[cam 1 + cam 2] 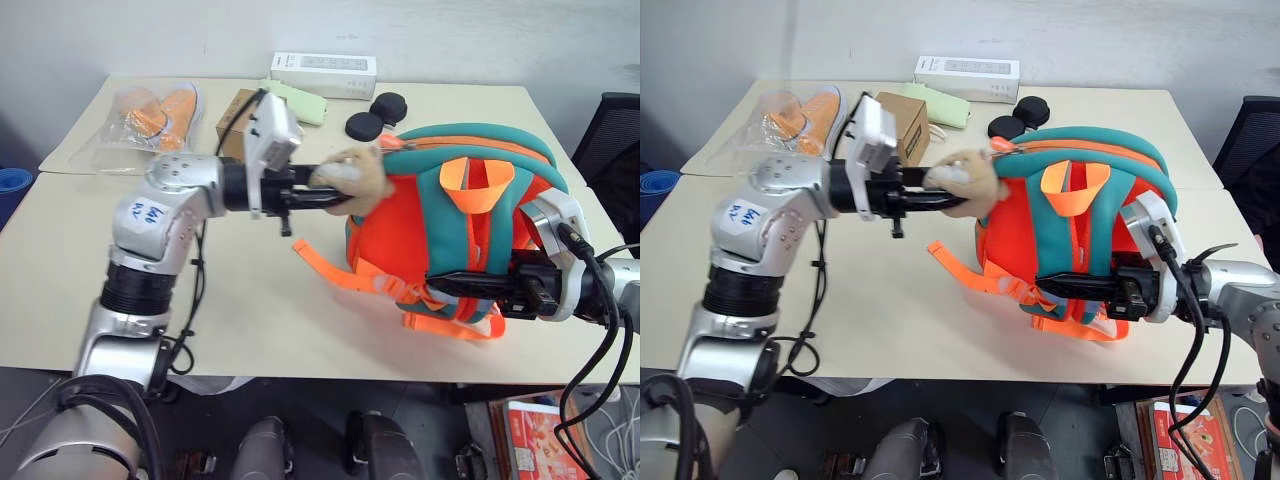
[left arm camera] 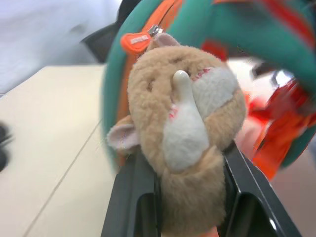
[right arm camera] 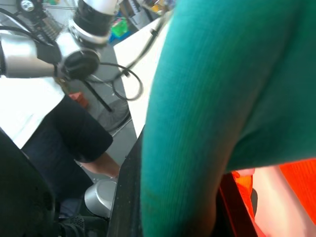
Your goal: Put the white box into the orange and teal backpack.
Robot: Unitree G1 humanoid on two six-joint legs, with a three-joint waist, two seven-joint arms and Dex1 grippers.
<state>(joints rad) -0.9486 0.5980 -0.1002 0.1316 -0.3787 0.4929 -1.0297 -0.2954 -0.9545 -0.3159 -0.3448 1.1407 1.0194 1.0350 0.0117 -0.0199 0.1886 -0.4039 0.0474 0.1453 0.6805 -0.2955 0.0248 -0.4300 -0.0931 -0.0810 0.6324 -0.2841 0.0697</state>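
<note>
The orange and teal backpack (image 1: 395,235) stands upright on the table, right of centre, its zip closed along the top. Its tan plush animal (image 1: 352,172) hangs at the upper left corner. My left gripper (image 1: 335,192) reaches in level from the left and is shut on the plush, whose body is squeezed between the black fingers (image 2: 134,197). My right gripper (image 1: 447,283) comes in from the right, low on the strap side, shut on a teal strap (image 3: 197,128). The white box lies at the table's back edge.
At the table's back edge lie a long white carton with grey print (image 1: 323,72), a pale green case (image 1: 300,100), a brown cardboard cube (image 1: 235,118) and two black round pads (image 1: 378,112). A plastic bag of orange items (image 1: 150,115) sits back left. A black chair (image 1: 615,130) stands at the right.
</note>
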